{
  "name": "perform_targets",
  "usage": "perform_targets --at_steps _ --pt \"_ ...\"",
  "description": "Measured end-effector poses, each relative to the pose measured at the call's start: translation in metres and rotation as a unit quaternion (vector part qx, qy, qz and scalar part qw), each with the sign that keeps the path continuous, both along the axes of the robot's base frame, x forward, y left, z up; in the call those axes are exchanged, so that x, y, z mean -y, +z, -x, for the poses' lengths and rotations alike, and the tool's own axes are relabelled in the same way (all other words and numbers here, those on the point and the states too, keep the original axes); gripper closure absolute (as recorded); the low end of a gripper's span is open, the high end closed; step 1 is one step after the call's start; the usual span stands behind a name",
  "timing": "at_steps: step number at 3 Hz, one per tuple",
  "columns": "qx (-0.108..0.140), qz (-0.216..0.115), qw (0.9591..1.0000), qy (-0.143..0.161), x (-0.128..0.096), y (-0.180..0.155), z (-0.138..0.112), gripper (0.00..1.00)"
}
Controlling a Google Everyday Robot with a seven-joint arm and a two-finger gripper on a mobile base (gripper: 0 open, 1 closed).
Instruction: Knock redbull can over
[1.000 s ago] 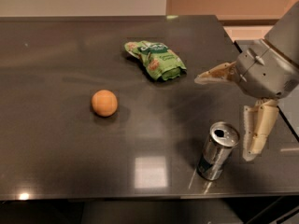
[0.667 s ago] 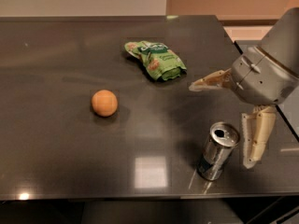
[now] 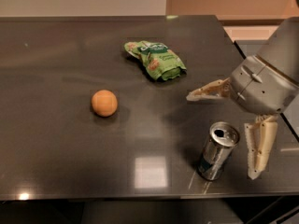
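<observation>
The redbull can stands upright near the front right of the dark table. It is slim and silver, with a pull-tab top and blue-teal marks near its base. My gripper is at the right, open wide. One beige finger points left, behind the can. The other finger hangs down just right of the can, a small gap away. Neither finger touches the can.
An orange ball lies left of centre. A green snack bag lies behind the middle. The table's front edge runs just in front of the can, and its right edge is close behind my gripper.
My gripper has shifted slightly left and down toward the can. The can, ball and bag have not moved.
</observation>
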State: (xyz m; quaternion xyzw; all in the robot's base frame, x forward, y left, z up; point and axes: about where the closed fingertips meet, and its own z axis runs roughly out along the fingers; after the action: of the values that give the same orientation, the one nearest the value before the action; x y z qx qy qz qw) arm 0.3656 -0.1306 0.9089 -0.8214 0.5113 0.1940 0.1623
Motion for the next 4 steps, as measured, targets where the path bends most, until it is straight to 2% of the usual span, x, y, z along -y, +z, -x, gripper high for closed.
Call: perform_targets --at_steps 1,3,4 --pt "-0.005 -0.004 0.9999 0.008 0.001 -0.003 0.005 0.18" --pt "-0.010 -0.011 0.9998 0.012 0.006 -0.005 0.006 0.65" --pt "0.002 0.004 1.0000 -0.007 0.003 0.004 -0.003 0.88"
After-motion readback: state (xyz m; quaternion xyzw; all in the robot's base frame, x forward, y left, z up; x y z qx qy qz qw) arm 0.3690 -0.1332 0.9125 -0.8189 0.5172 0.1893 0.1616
